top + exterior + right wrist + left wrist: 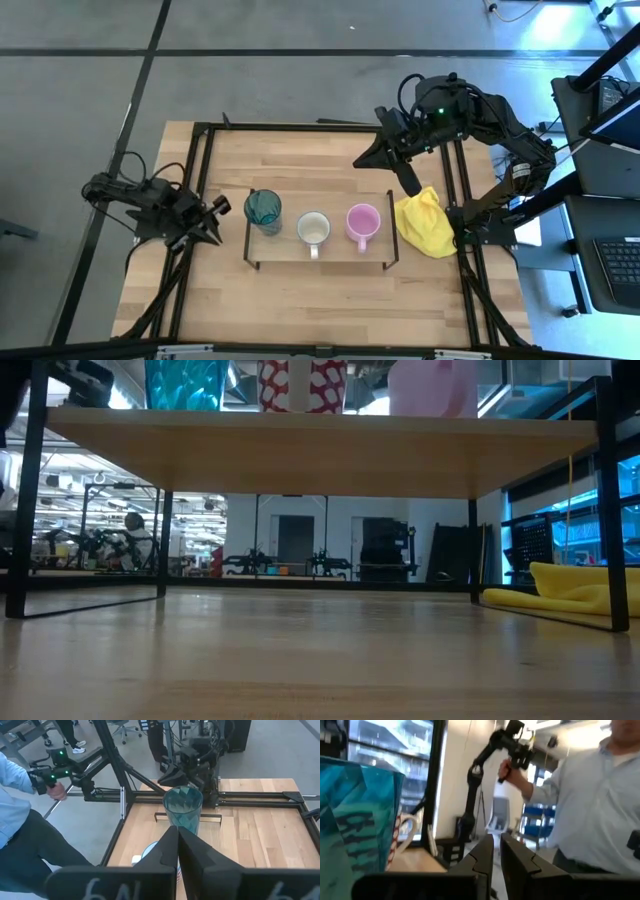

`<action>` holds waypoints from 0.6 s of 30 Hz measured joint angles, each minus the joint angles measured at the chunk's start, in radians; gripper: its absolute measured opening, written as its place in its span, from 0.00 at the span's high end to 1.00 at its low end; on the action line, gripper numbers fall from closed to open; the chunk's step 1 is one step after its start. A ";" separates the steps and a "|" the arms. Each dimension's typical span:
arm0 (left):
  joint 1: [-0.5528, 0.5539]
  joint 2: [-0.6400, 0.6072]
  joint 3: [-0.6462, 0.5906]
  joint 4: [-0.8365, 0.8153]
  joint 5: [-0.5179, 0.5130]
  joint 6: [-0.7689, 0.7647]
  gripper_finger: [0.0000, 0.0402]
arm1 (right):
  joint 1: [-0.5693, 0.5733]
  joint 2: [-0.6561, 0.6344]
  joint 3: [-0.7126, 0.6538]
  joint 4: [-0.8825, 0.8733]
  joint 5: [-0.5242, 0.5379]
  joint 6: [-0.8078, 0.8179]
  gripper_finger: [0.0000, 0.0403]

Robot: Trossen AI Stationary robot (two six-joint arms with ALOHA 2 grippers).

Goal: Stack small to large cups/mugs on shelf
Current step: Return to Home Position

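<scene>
Three cups stand in a row on the low wooden shelf (335, 250). The teal tumbler (263, 209) is at its left end, the cream-white mug (314, 228) in the middle and the pink mug (362, 222) toward its right. From table height their bases show above the shelf board (320, 455). My left gripper (212, 218) is shut and empty, just left of the shelf beside the tumbler (355, 820). My right gripper (410, 183) is shut and empty, raised over the shelf's far right corner; its wrist view looks down the row toward the tumbler (183, 810).
A crumpled yellow cloth (425, 222) lies on the table right of the shelf and also shows in the low view (570, 585). A black frame borders the tabletop (300, 130). A person in a light shirt (600, 810) stands beyond the table's front side, holding a control handle.
</scene>
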 joint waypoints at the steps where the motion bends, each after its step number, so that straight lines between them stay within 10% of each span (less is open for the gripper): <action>1: 0.000 0.000 -0.028 0.053 -0.001 -0.014 0.93 | 0.000 0.000 0.000 0.000 0.000 0.000 0.97; 18: 0.008 0.000 -0.074 -0.083 0.151 -0.073 0.93 | 0.000 0.000 0.000 0.000 0.001 0.023 0.97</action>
